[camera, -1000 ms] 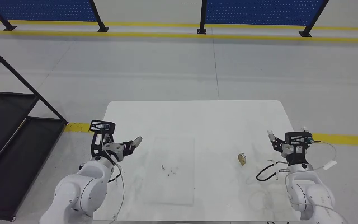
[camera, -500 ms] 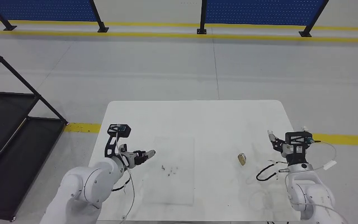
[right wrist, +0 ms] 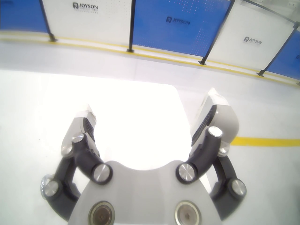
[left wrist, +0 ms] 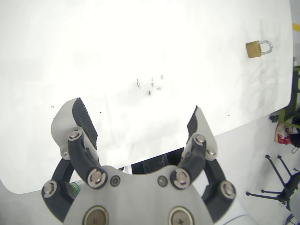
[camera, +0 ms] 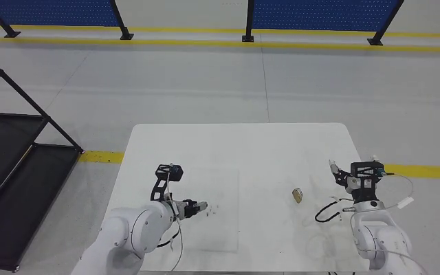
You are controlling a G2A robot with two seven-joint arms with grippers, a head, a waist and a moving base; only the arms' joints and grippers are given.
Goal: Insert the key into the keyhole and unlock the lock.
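Left claw (left wrist: 137, 105), ribbed black pads spread wide and empty, hovers beside tiny scattered metal bits (left wrist: 150, 85) mid-bench (camera: 275, 151); too small to pick out a key. Farther right lies the squarish brass lock (left wrist: 253, 50), its steel shackle curved. Right claw (right wrist: 152, 104) gapes empty at the bench's right edge.

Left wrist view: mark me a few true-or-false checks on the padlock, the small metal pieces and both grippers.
1. The left gripper is open and empty. True.
2. The right gripper holds the padlock. False: the padlock lies on the table, and the right gripper is open and empty.
3. The small metal pieces lie on the table, ahead of the left gripper and apart from it. True.
4. A key sticks out of the padlock. False: nothing protrudes from its brass body.
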